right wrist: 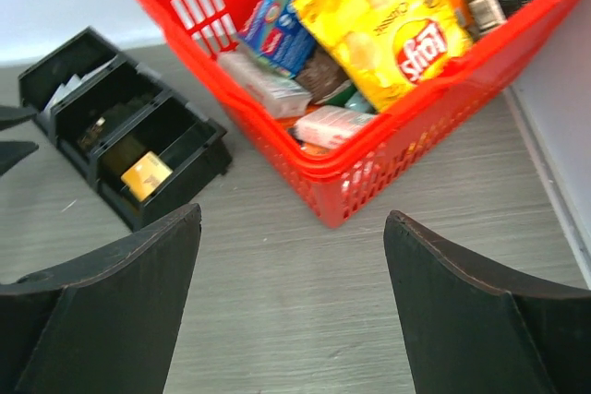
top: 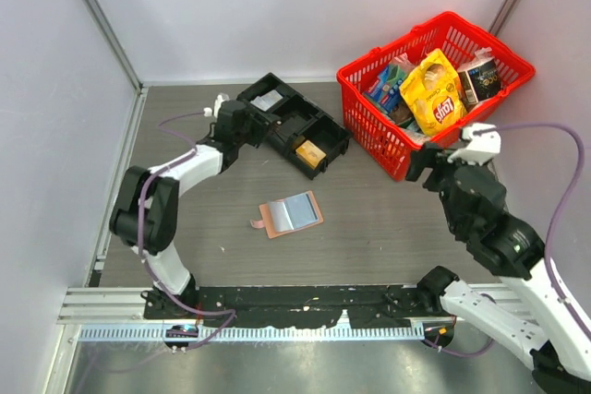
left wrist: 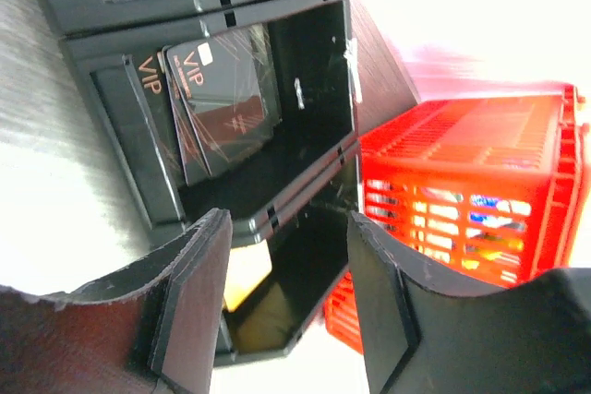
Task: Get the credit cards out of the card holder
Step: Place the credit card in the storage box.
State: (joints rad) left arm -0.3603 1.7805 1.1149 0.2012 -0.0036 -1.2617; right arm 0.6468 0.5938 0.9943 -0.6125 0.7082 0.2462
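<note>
A: Where is the card holder (top: 292,214) at this moment?
B: It lies opened flat on the table (top: 388,228), between the two arms. The pale blue inner panels face up and the small tab points to the left. No gripper touches it.
A: And the left gripper (left wrist: 284,246)?
B: It hangs right at the black tray (left wrist: 314,80), well apart from the holder. Its jaws stand partly apart and there is nothing between them. Just beyond it, two dark cards (left wrist: 222,99) printed "VIP" lean together in the middle compartment.
A: What does the right gripper (right wrist: 293,237) hold?
B: Nothing. Its jaws are spread wide above bare table, near the red basket (right wrist: 342,182) of snack packets on the right side.
A: Is there anything else in the tray?
B: A yellow object (right wrist: 146,175) sits in the compartment nearest the basket. The far compartment holds something pale, but it is too blurred to name.
</note>
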